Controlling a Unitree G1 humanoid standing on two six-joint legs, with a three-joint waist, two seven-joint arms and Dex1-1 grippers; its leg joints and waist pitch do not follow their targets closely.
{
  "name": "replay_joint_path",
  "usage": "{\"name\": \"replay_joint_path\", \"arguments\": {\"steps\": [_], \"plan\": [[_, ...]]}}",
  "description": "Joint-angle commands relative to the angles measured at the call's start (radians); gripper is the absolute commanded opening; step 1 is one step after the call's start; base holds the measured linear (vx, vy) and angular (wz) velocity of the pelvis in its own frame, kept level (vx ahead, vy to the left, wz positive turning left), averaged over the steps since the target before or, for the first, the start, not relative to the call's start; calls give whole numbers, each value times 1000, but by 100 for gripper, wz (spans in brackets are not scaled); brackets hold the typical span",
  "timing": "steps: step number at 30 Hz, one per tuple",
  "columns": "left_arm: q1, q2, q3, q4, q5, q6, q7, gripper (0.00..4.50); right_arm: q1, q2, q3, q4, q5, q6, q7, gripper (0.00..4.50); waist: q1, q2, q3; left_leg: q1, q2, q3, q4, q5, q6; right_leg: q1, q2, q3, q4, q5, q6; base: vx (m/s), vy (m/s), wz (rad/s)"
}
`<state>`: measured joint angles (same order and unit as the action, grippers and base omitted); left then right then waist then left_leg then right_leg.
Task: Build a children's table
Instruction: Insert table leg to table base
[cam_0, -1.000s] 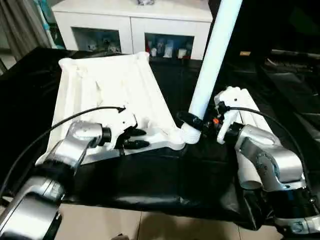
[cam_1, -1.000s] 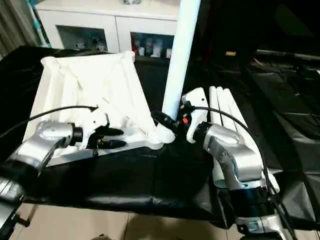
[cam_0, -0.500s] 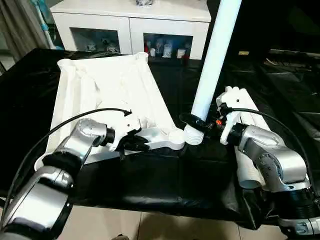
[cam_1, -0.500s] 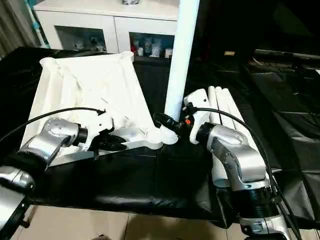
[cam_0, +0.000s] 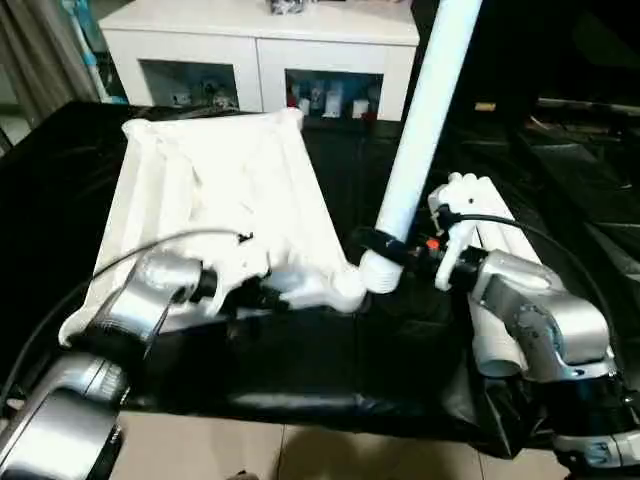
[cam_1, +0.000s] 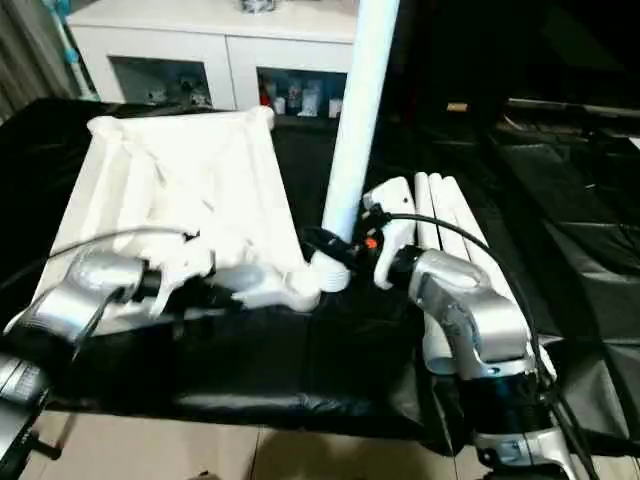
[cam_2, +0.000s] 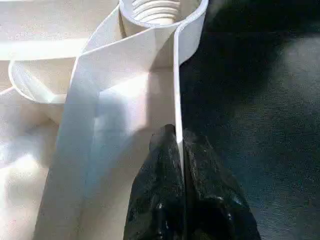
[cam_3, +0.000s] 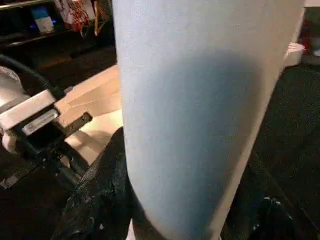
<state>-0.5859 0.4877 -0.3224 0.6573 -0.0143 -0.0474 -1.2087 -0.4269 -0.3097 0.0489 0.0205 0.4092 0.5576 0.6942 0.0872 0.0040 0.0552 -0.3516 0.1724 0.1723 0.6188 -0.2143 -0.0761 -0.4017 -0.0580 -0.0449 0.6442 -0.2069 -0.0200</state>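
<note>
The tabletop rim is pinched by the left gripper; the leg, clasped by the right gripper, presumably needs seating into the corner socket.

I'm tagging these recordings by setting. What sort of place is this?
Probably a living room or a home-style test room. A white cabinet with glass doors holds small ornaments, a grey curtain hangs at the left, and the white plastic tabletop lies on a surface draped in black cloth.

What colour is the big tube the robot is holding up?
White. The leg shows best in the left eye view, standing tall against the dark background.
</note>
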Motion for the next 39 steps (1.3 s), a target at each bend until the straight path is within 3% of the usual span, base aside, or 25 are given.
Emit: {"name": "replay_joint_path", "arguments": {"steps": [1,2,3,8,13,20,31,39], "plan": [[56,-27,-14,-59,-44,26,6,0,-8,6,12,-1,7,1,7,186,-1,-9,-61,0,57,-17,-81,-123,11,58,-90,57,-79,-128,-224,0,0,0],[56,-27,-14,-59,-44,26,6,0,-8,6,12,-1,7,1,7,186,-1,-5,-59,-2,56,-17,-82,-126,12,56,-90,57,-81,-143,-221,0,0,0],[74,-35,-9,-87,-48,41,23,0,-5,11,21,3,6,10,7,186,-1,-9,-60,0,56,-16,-82,-127,12,55,-89,57,-82,-150,-217,0,0,0],[95,-48,-1,-112,-26,66,38,0,-9,19,54,42,-17,15,15,186,0,-6,-57,1,53,-16,-84,-146,7,50,-89,58,-91,-218,-191,0,0,0],[93,-51,4,-132,-24,95,43,0,-13,10,80,66,-38,33,24,186,-1,-7,-59,-2,53,-18,-85,-130,8,52,-87,57,-87,-194,-183,0,0,0],[95,-46,3,-158,-21,119,35,0,-26,32,86,139,-57,-20,20,186,-2,-2,-60,-2,53,-17,-85,-130,9,52,-87,56,-86,-158,-201,0,0,0],[93,-56,11,-168,-23,142,41,0,-5,59,38,237,-38,-79,38,185,-3,2,-59,-2,55,-17,-86,-142,10,53,-88,56,-86,-144,-216,0,0,0],[73,-77,26,-148,-27,135,64,0,67,93,-16,275,9,-121,44,185,0,13,-63,-1,56,-18,-86,-137,19,55,-90,54,-86,-106,-229,0,0,0]]}}
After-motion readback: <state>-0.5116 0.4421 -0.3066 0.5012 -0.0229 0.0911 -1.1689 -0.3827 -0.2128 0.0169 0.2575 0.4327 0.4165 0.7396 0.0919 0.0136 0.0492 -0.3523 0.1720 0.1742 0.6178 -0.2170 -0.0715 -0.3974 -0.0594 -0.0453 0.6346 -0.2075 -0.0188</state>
